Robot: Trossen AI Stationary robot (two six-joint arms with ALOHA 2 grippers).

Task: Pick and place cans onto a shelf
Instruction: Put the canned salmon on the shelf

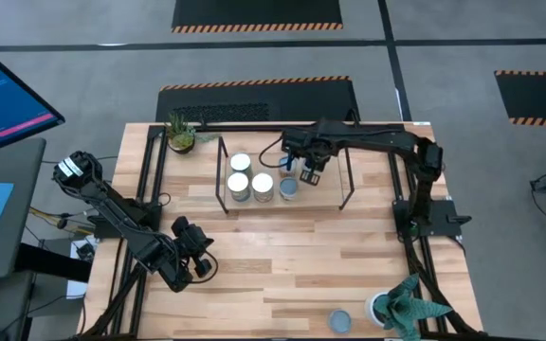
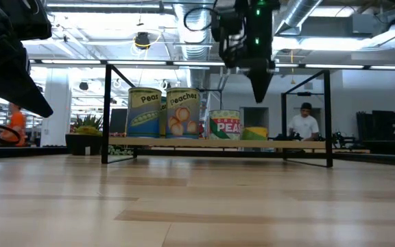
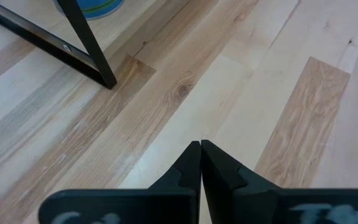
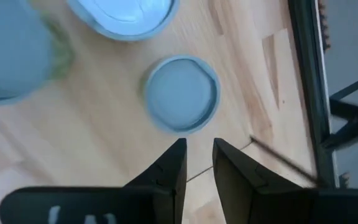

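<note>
The shelf (image 1: 349,180), black rods with a light wood board (image 2: 300,143), stands at the table's far middle. Several cans stand on its board: three white-topped ones (image 1: 241,162) (image 1: 239,186) (image 1: 263,186) and two short blue-topped ones (image 1: 288,188) (image 4: 182,93). In the low view they show as Peas (image 2: 144,113), Peaches (image 2: 182,113) and two short cans. My right gripper (image 4: 199,148) (image 1: 309,172) hovers open above the board, just over one short can, fingers pointing down and empty. My left gripper (image 3: 200,144) (image 1: 195,258) is shut over bare table at the near left.
Another blue-topped can (image 1: 339,322) stands near the table's front edge beside a white pot with a teal cloth in it. A plant (image 1: 180,137) sits at the shelf's far left corner. One of the shelf's black legs (image 3: 92,50) shows ahead of my left gripper. A person (image 2: 304,125) sits in the room behind.
</note>
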